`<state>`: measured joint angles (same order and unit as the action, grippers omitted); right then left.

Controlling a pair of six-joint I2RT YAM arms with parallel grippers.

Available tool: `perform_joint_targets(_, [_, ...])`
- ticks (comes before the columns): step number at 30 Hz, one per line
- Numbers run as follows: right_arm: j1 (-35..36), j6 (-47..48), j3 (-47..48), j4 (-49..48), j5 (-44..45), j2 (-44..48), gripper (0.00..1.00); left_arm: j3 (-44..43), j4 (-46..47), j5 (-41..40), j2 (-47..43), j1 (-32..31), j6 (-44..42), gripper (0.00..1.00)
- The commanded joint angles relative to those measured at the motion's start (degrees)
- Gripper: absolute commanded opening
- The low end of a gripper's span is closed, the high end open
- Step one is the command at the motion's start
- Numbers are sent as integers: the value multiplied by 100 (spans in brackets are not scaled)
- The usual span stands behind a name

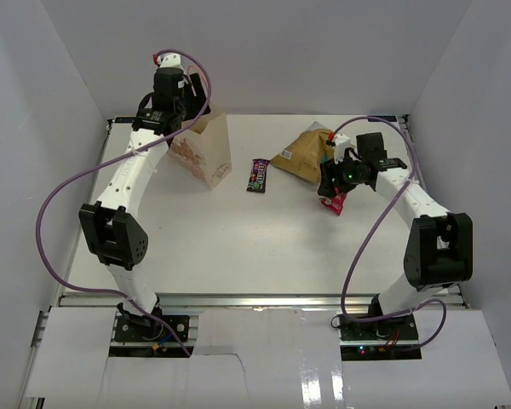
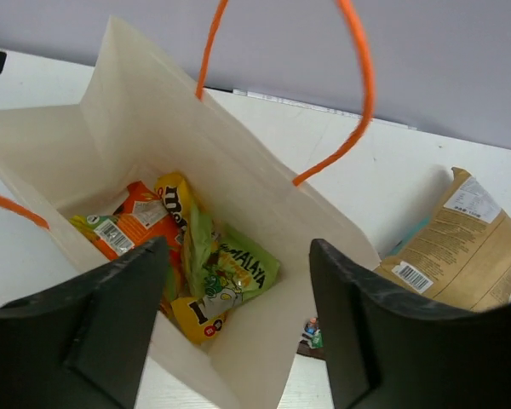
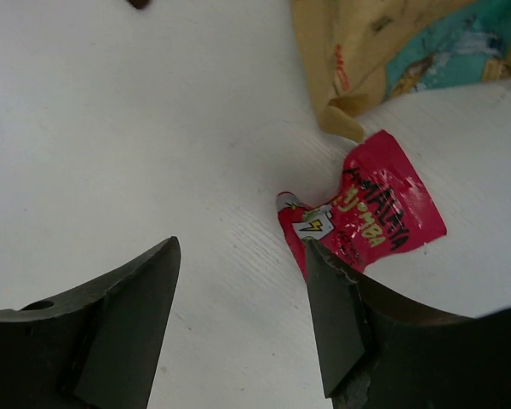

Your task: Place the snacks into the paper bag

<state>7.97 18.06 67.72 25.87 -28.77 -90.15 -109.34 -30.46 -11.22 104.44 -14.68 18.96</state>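
Upright cream paper bag (image 1: 206, 152) holding packets (image 2: 221, 268) — tan chip bag (image 1: 300, 155), dark packet (image 1: 257, 175), red packet (image 3: 370, 213) outside

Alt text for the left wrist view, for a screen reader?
The open left gripper hangs over the mouth of the upright cream paper bag, with an orange packet, a yellow packet and a light green packet lying at its bottom. A tan chip bag lies on the white table outside the bag, to the right.
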Motion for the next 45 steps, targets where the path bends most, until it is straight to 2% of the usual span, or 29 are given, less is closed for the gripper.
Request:
perform_joint_targets(1, [284, -907, 119, -406, 2028, -187, 67, -290, 57, 269, -231, 44, 11, 80])
perform_joint_targets(4, [346, -1261, 39, -592, 2831, -371, 68, -185, 232, 698, -459, 44, 11, 84])
perform_joint_targets(6, [346, -1402, 39, -574, 3035, -546, 69, 236, 487, 1050, -889, 44, 2, 85])
perform_joint_targets(7, [355, -1393, -4, -574, 2983, -600, 68, 507, 975, 1470, -1099, 44, 55, 86])
perform_joint_targets(8, [355, -1359, -31, -618, 2966, -713, 68, 1197, 1276, 1630, -1606, 44, 125, 89])
perform_joint_targets(10, [372, -1271, -5, -566, 2930, -881, 68, 1939, 2196, 2104, -2145, 44, 413, 97])
perform_joint_targets(11, [372, -1244, 108, -504, 2930, -1082, 67, 2587, 2419, 2211, -2600, 44, 529, 98])
perform_joint_targets(13, [372, -1209, 249, -293, 2711, -1302, 67, 3100, 2815, 2457, -2954, 44, 870, 98])
perform_joint_targets(19, [381, -1305, 487, -83, 2394, -1822, 64, 4648, 2993, 3336, -3746, 35, 1889, 98])
perform_joint_targets(22, [381, -1349, 470, -29, 2368, -1980, 59, 5428, 3245, 3565, -4036, 0, 2251, 98])
perform_joint_targets(23, [381, -1349, 452, -12, 2359, -2032, 51, 5623, 3326, 3601, -4098, -17, 2479, 98])
perform_joint_targets(25, [381, -1358, 365, 6, 2280, -2068, 42, 6123, 3615, 3680, -4247, -114, 2682, 98])
perform_joint_targets(28, [372, -1323, 224, 41, 2218, -2086, 21, 6494, 3810, 3619, -4214, -420, 2946, 98])
perform_joint_targets(31, [355, -1253, 127, 59, 2140, -2024, 8, 6566, 3880, 3461, -4020, -920, 2982, 98])
perform_joint_targets(34, [267, -981, 40, 68, 1780, -1640, 8, 6540, 4082, 3434, -3495, -1360, 3052, 98])
perform_joint_targets(38, [56, -7, -171, 94, 350, -927, 8, 6461, 4513, 3565, -2869, -1705, 3254, 98])
perform_joint_targets(39, [38, 448, -224, 146, -350, -778, 8, 6417, 4635, 3574, -2738, -1801, 3298, 98])
perform_joint_targets(41, [47, 872, -312, 269, -1143, -469, 8, 6268, 4707, 3662, -2326, -1881, 3386, 98])
perform_joint_targets(45, [179, 1602, -330, 734, -1903, -337, 8, 5916, 4882, 3812, -1674, -2100, 3474, 98])
